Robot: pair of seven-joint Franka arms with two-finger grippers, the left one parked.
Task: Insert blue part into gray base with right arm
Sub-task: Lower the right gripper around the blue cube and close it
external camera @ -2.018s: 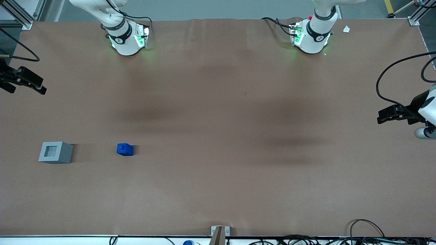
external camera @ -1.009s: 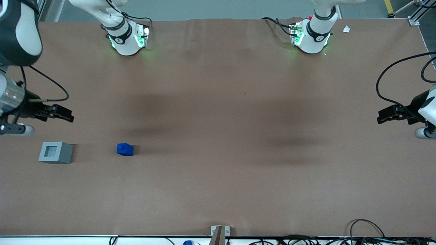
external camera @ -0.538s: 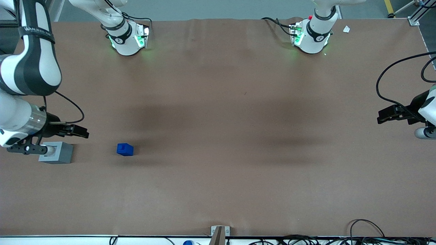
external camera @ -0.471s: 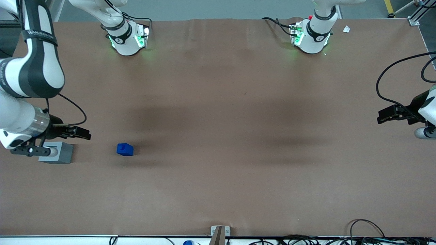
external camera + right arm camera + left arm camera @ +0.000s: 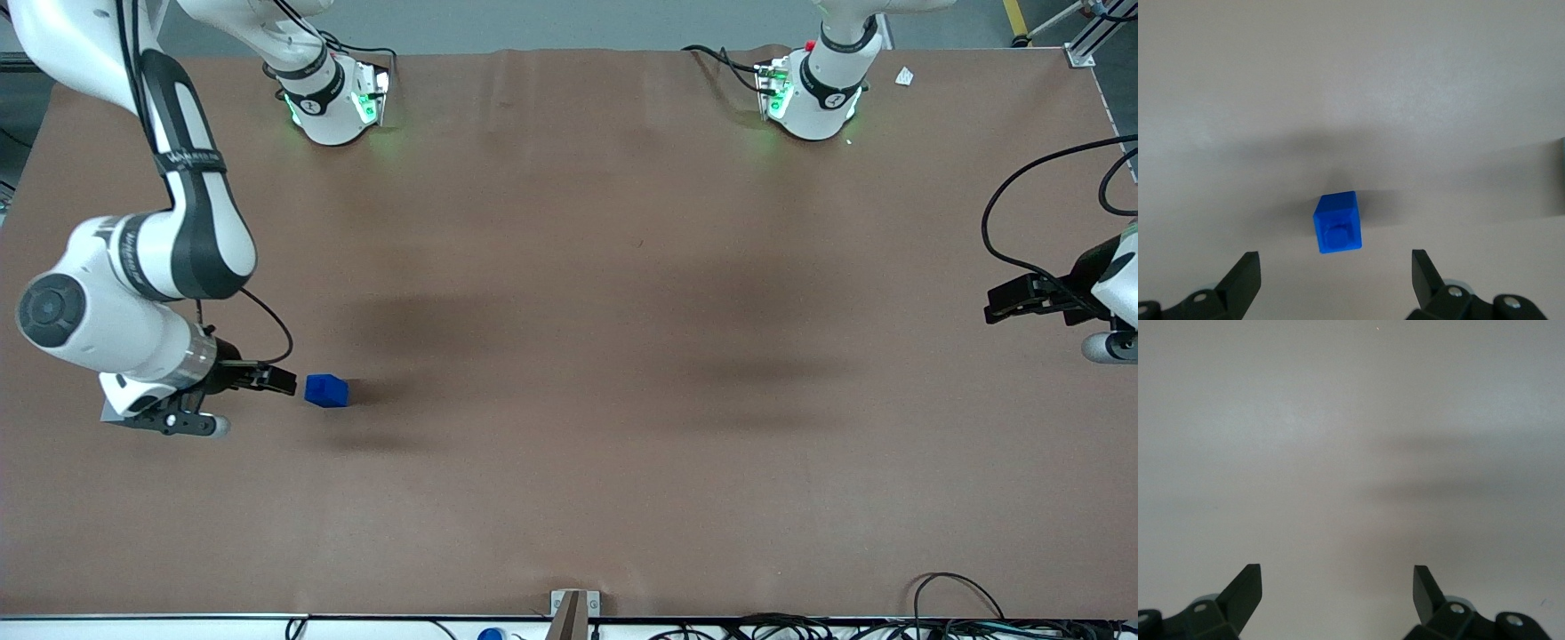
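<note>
Hovering claw spread wide above and near one blue part

Counting the task's things gives one blue part and one gray base, with one right arm at work over the brown table. Its gripper hangs high above and near the blue part, tips pointing toward it and not touching it. From the wrist camera the gripper stands wide, both black fingers well apart, nothing held, and the blue part lies on the table just ahead of the gap between them, roughly midway. That block rests apart from everything, with a smaller square stub on the face turned up toward the wrist camera.

The gray base is almost wholly hidden in the front view: the wrist and the gripper's body cover it, so only a thin pale corner shows at the arm's edge. A gray sliver at the wrist picture's border is probably the same base, cut off too much to be sure. The base sits back under the wrist, away from the fingertips, with the blue part ahead of them
</note>
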